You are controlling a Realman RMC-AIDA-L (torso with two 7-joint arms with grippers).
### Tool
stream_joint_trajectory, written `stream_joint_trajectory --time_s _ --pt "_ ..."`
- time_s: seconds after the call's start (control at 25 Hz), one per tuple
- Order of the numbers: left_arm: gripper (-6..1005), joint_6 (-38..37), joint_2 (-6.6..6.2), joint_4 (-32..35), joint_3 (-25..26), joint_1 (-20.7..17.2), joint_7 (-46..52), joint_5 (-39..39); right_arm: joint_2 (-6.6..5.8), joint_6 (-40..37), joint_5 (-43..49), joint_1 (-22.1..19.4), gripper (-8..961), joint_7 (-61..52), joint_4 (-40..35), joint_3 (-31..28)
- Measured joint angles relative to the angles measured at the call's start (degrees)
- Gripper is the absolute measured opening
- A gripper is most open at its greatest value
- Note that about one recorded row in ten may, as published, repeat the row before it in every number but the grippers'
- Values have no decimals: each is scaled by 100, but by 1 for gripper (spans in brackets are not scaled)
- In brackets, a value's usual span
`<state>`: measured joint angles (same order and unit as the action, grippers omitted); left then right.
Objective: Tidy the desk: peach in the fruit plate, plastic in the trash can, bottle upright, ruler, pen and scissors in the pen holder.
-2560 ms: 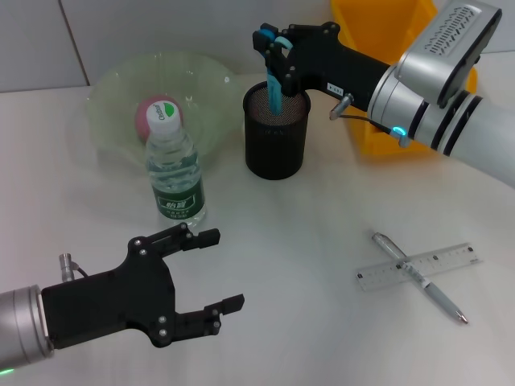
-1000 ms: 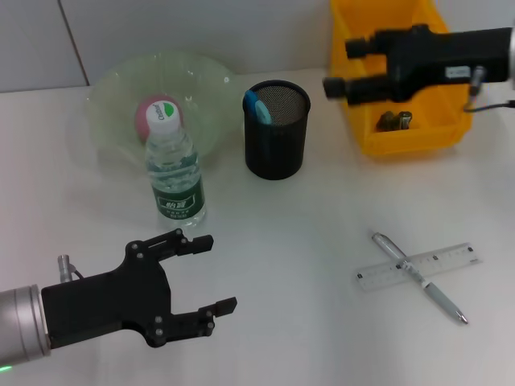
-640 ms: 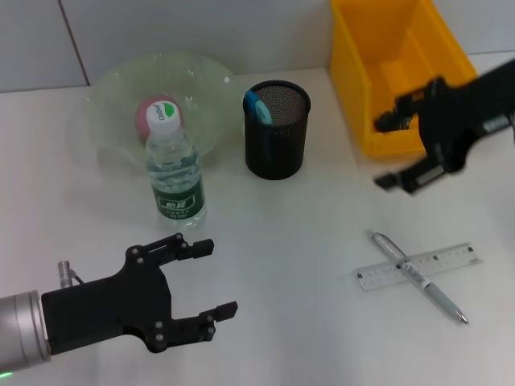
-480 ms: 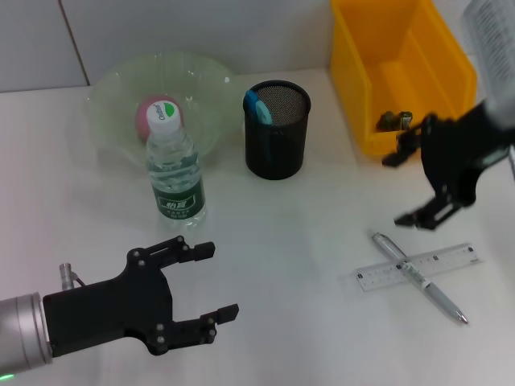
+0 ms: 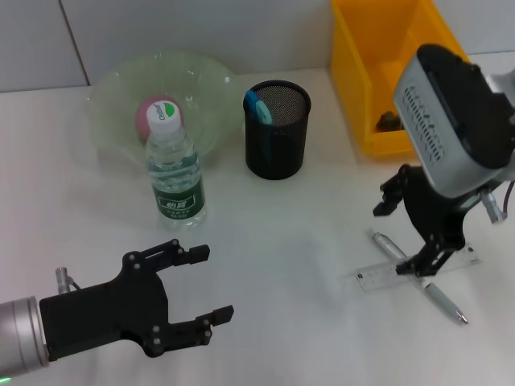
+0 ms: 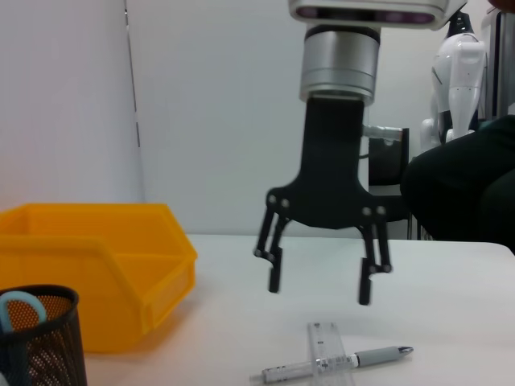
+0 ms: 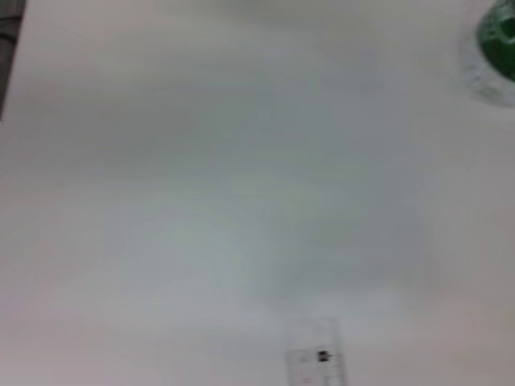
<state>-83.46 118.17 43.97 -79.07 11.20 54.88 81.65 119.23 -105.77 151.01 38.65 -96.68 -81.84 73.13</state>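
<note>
Right gripper (image 5: 405,240) over the crossed pen (image 5: 418,277) and ruler (image 5: 378,276) on the desk (image 5: 290,241), jaws open, pointing down, not touching either. Left gripper (image 5: 201,285) low at the near left, jaws open, empty. Bottle (image 5: 175,174) upright beside the fruit plate (image 5: 121,88), peach (image 5: 153,112) inside. Scissors (image 5: 259,106) in the pen holder (image 5: 275,137). Yellow trash can (image 5: 386,48) behind.
</note>
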Motion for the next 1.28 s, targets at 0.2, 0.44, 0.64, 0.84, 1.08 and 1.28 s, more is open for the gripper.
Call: stream_joint_trajectory --time_s 0.2,0.44,0.64,0.84,1.08,1.28 --pt "802 9 -5 -2 3 -12 -10 7 9 3 -58 -83 812 -79 175 165" --pt "802 29 -5 -9 12 -13 -32 9 7 151 -65 -32 810 -37 581 194" --pt "802 66 2 -21 15 -10 -32 9 -6 435 -42 13 807 104 841 277" --pt "802 75 4 -72 24 15 -34 9 -7 728 -54 115 805 246 1203 358" --pt "802 77 -1 -73 25 17 -22 9 -6 863 -58 328 802 317 1612 367" --pt "802 75 -4 -73 59 23 -24 9 -9 950 -42 468 800 345 1880 369"
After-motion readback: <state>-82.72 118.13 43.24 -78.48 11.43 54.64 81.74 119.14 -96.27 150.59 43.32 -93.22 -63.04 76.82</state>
